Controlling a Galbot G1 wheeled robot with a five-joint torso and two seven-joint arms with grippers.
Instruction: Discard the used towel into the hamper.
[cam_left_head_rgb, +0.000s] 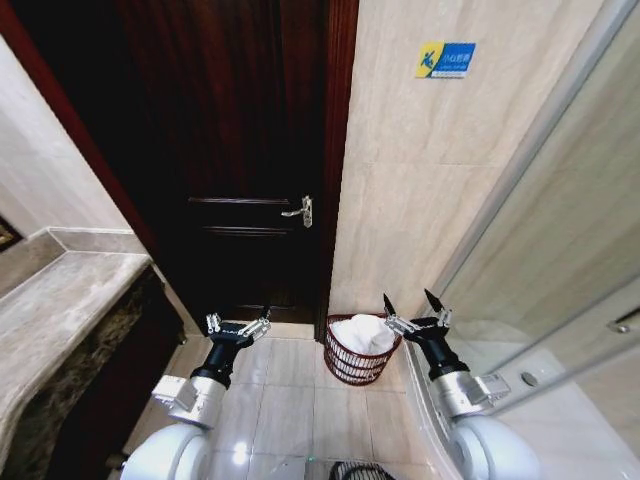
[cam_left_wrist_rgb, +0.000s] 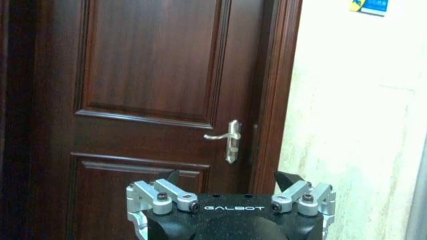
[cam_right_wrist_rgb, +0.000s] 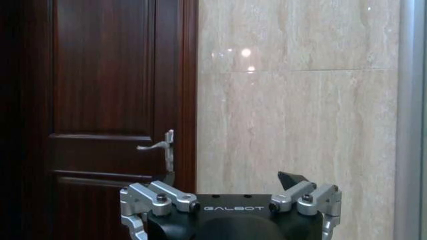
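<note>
Both end effectors hang spread and empty over the floor: the left end effector (cam_left_head_rgb: 238, 325) faces the dark wooden door (cam_left_head_rgb: 240, 150), the right end effector (cam_left_head_rgb: 413, 312) sits close to the marble wall (cam_left_head_rgb: 440, 180). Ahead of the right end effector, on its inner side and well below, stands the hamper (cam_left_head_rgb: 356, 360), with the white towel (cam_left_head_rgb: 362, 333) already heaped inside and bulging above the rim. That towel looks soft, light and limp, so it would sag and drape from any pinch; a raised fold at the top of the heap is the likeliest place to take hold. The hamper's thin openwork ribs look light and easily tipped. Underfoot is glossy pale tile floor (cam_left_head_rgb: 285, 410), probably slippery; the room is narrow, with a stone desk (cam_left_head_rgb: 50, 320) beyond the left end effector and a glass shower screen (cam_left_head_rgb: 560, 250) beyond the right.
</note>
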